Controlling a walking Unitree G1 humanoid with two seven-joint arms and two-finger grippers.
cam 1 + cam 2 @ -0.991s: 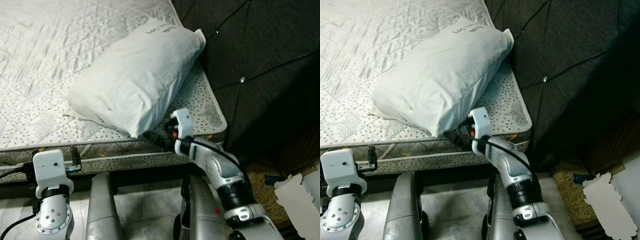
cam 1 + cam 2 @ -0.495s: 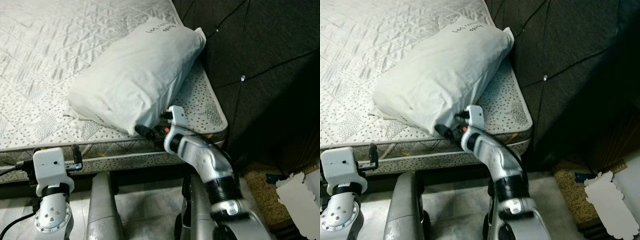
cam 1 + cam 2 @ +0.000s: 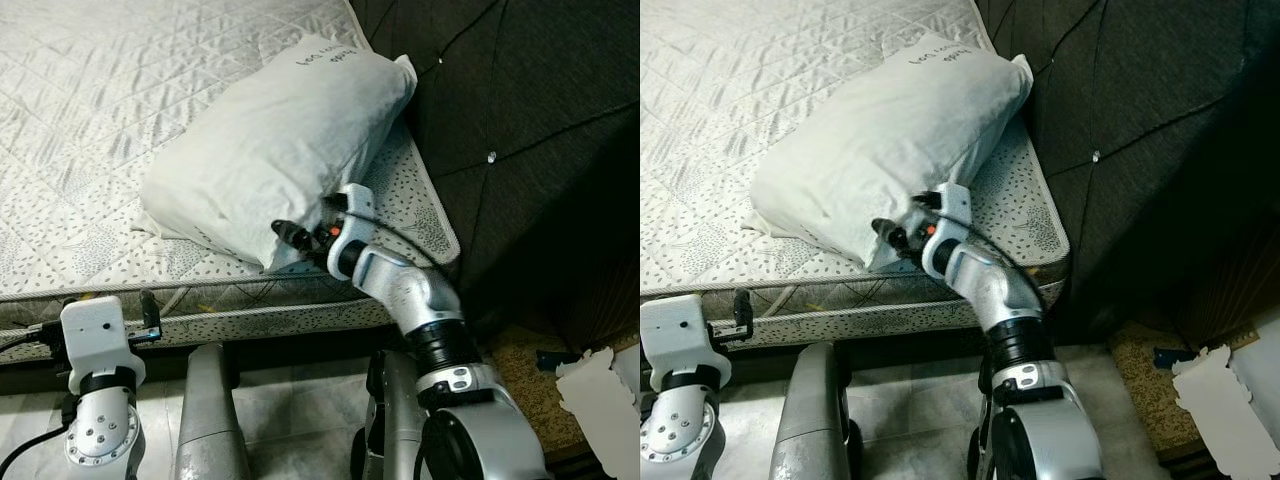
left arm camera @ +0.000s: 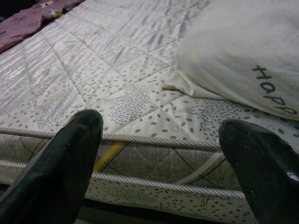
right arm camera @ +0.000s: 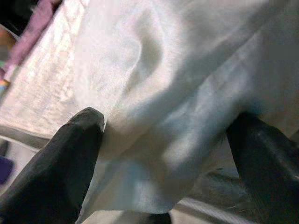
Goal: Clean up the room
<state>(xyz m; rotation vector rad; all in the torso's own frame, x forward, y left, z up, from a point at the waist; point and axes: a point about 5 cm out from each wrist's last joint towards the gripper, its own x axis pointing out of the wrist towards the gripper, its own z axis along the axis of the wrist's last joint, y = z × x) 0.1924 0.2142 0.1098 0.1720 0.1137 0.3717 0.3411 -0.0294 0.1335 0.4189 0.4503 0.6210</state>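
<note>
Two black fingers of the right tool (image 5: 154, 186) are spread wide around the near corner of the white pillow (image 3: 275, 150), cloth bulging between them and touching the inner face of one finger (image 5: 74, 154); nothing is clamped yet. From the head views the right tool (image 3: 290, 238) is seen pushed against the pillow's near end, just above the near edge of the mattress (image 3: 90, 110). The pillow lies slanted on the bed, its far end resting by the dark tufted headboard (image 3: 520, 120) on the right, its near end close to the mattress edge. The left tool (image 4: 159, 154) is held low on the left, before the side of the mattress, its fingers wide apart and empty. The step in hand is judged to be the taking hold of the pillow so that it can be squared up on the bed. For the next move, the right fingers would need to be closed firmly on a good fold of cloth and filling; a pinch of cover alone is likely to slip. Torn pale paper (image 3: 595, 385) is seen on the floor at far right, beside the headboard.
</note>
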